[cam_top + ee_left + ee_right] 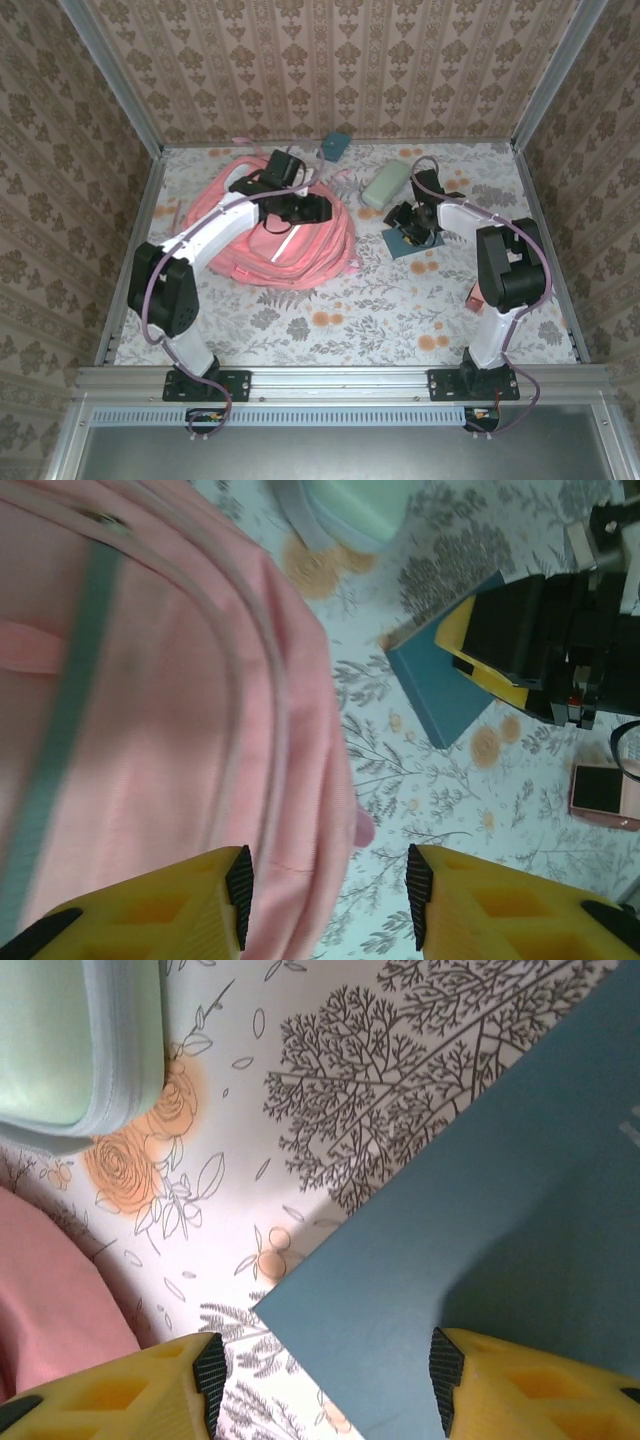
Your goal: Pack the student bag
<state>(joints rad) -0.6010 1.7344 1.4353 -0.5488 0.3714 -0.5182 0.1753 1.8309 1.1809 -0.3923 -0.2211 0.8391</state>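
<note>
The student bag (285, 245), a large pink fabric backpack, lies flat on the left half of the floral table. In the left wrist view the student bag (150, 710) shows a grey stripe and seams. My left gripper (303, 210) hovers over its right side. The left gripper (329, 900) is open, and the bag's right edge lies below and between the jaws without touching the pads. My right gripper (410, 232) is over a blue book (410, 245). The right gripper (325, 1380) is open above the corner of the blue book (480, 1250).
A mint green pouch (383, 185) lies behind the book and shows as the mint pouch (70, 1040) in the right wrist view. A teal object (335, 147) sits at the back wall. A small pink device (605, 795) rests near the right arm. Patterned walls enclose the table.
</note>
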